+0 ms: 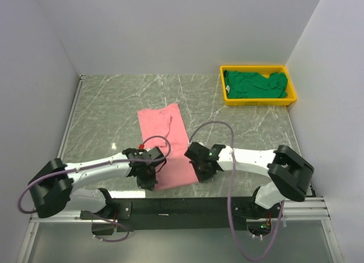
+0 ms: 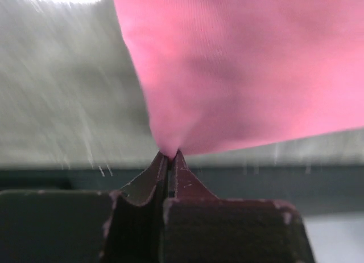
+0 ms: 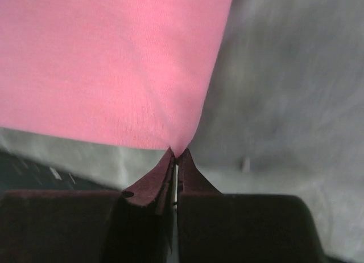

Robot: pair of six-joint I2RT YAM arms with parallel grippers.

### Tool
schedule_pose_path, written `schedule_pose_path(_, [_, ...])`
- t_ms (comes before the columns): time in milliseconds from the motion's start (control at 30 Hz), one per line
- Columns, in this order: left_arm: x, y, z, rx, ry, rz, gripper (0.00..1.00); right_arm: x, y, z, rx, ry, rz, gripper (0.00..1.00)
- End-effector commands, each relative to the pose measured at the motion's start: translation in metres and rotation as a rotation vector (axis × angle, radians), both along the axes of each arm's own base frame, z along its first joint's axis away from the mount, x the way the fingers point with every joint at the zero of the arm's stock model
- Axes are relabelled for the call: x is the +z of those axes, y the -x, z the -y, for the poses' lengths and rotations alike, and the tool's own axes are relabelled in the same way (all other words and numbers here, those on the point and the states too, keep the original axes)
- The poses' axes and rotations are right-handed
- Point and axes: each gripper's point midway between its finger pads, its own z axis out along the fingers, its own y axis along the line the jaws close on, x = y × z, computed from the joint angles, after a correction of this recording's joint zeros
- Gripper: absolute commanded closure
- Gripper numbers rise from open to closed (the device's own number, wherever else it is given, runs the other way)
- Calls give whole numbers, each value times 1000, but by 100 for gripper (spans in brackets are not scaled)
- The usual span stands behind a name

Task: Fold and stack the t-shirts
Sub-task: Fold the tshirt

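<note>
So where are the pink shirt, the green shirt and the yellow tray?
pink shirt (image 1: 162,123): top view, flat far half.
green shirt (image 1: 253,85): top view, crumpled middle.
yellow tray (image 1: 259,101): top view, near rim.

The left arm stretches from its shoulder, well off to the left of the pink t-shirt, and lies low and nearly level towards the shirt's near left corner. The left gripper sits at that corner, its jaws pressed together with a pinch of the pink cloth between their tips. The right arm mirrors it, reaching in from the right of the shirt with its elbow folded back above its base. The right gripper is at the shirt's near right corner, jaws likewise closed tight on the cloth's edge. Both wrists angle down towards the shirt's near hem.
</note>
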Motion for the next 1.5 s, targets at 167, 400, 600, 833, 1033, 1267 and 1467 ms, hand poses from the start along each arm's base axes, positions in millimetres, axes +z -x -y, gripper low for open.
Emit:
schedule_pose_path(167, [40, 77, 14, -69, 86, -138, 99, 31, 83, 74, 29, 135, -154, 100])
schedule_pose_path(400, [99, 26, 30, -39, 157, 41, 99, 92, 27, 48, 17, 100, 32, 100])
schedule_pose_path(600, [121, -43, 11, 45, 171, 186, 99, 138, -33, 34, -4, 88, 168, 100])
schedule_pose_path(833, [141, -93, 11, 51, 181, 270, 99, 172, -93, 24, -31, 31, 235, 100])
schedule_pose_path(1033, [149, -129, 5, 66, 171, 311, 99, 176, -133, 13, -39, 22, 257, 100])
schedule_pose_path(1267, [138, -165, -1, 97, 173, 323, 99, 175, -181, -2, -72, 7, 275, 100])
schedule_pose_path(1467, [128, -197, -18, 154, 163, 337, 99, 169, -218, -14, -84, 4, 285, 100])
